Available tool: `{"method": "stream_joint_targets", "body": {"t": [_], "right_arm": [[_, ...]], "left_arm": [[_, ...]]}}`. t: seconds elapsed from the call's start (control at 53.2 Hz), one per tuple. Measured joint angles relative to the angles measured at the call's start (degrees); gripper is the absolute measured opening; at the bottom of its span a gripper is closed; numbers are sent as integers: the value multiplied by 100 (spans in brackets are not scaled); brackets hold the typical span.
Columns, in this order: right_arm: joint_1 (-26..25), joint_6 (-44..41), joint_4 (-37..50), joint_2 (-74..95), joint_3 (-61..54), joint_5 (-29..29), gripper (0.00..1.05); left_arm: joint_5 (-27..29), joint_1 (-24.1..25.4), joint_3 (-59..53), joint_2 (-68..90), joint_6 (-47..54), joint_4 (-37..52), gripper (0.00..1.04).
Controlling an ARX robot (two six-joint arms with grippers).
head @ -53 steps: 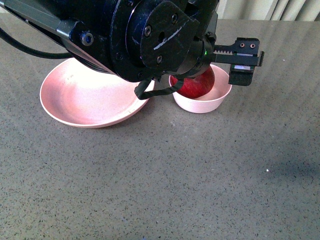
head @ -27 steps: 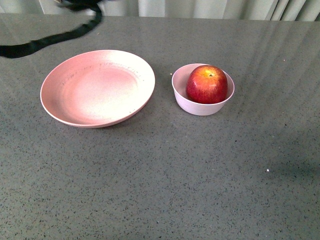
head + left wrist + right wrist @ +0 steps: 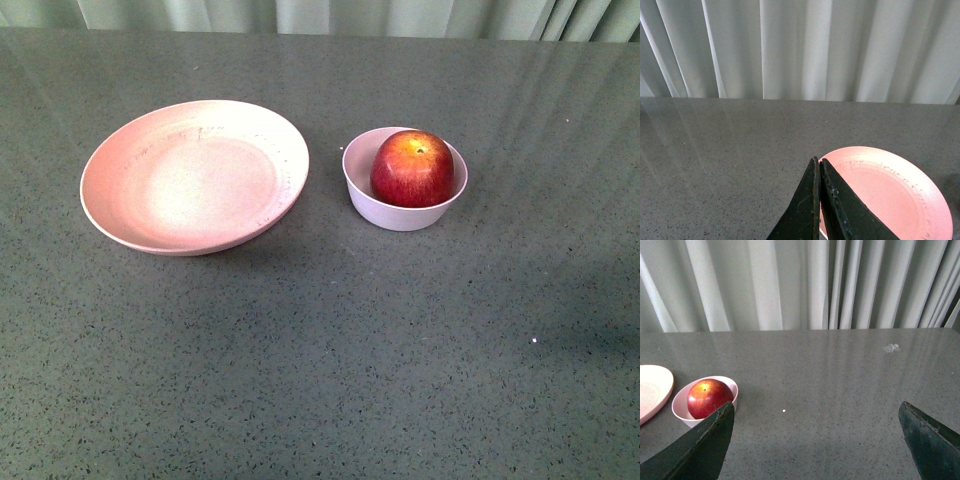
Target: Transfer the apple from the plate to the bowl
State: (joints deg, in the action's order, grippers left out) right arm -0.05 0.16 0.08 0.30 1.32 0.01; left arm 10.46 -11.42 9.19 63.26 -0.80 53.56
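The dark red apple [image 3: 412, 168] sits inside the small pale bowl [image 3: 404, 212], right of the wide salmon-pink plate [image 3: 120, 215], which holds nothing. Neither arm shows in the front view. In the left wrist view my left gripper [image 3: 817, 162] is shut with nothing in it, its tips seen against the far left rim of the plate [image 3: 900, 195]. In the right wrist view my right gripper [image 3: 816, 407] is wide open over bare table, with the apple [image 3: 709, 397] in the bowl [image 3: 681, 407] beside one finger [image 3: 705, 450] and a strip of the plate [image 3: 652, 387] at the edge.
Grey speckled tabletop [image 3: 320, 350] surrounds both dishes. Pale curtains [image 3: 805, 285] hang behind the far table edge. A small crumpled clear scrap [image 3: 891, 347] lies far off on the table.
The left arm, which covered the plate and bowl a second ago, has pulled out of the front view. Its trailing cable has gone too. The apple stays in the bowl.
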Motion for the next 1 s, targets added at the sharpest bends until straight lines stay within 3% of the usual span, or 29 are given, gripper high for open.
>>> {"method": "stream_joint_targets", "body": {"t": [0.15,0.338,0.395,0.47,0.583,0.602,0.658,0.996], "right_arm": [[0,0,0,-2,0,-7,96],[0,0,0,-2,0,-2,96],[0,0,0,0,0,-2,96],[0,0,0,-2,0,-2,96],[0,0,0,-2,0,-2,96],[0,0,0,0,0,-2,96],[0,0,0,-2,0,-2,96],[0,0,0,-2,0,-2,96]], "left_arm": [[-227,321,-474,-420,17,61,2],[-522,592,-723,-1508,20,-789,2],[-951,885,-767,-1799,28,-1043,2],[-986,1113,-831,-2247,28,-1434,2],[-1034,1117,-833,-2708,28,-1838,2],[-1036,1117,-833,-3292,28,-2363,2],[-1036,1117,-833,-3521,28,-2581,2],[-1036,1117,-835,-4382,28,-3407,2]]}}
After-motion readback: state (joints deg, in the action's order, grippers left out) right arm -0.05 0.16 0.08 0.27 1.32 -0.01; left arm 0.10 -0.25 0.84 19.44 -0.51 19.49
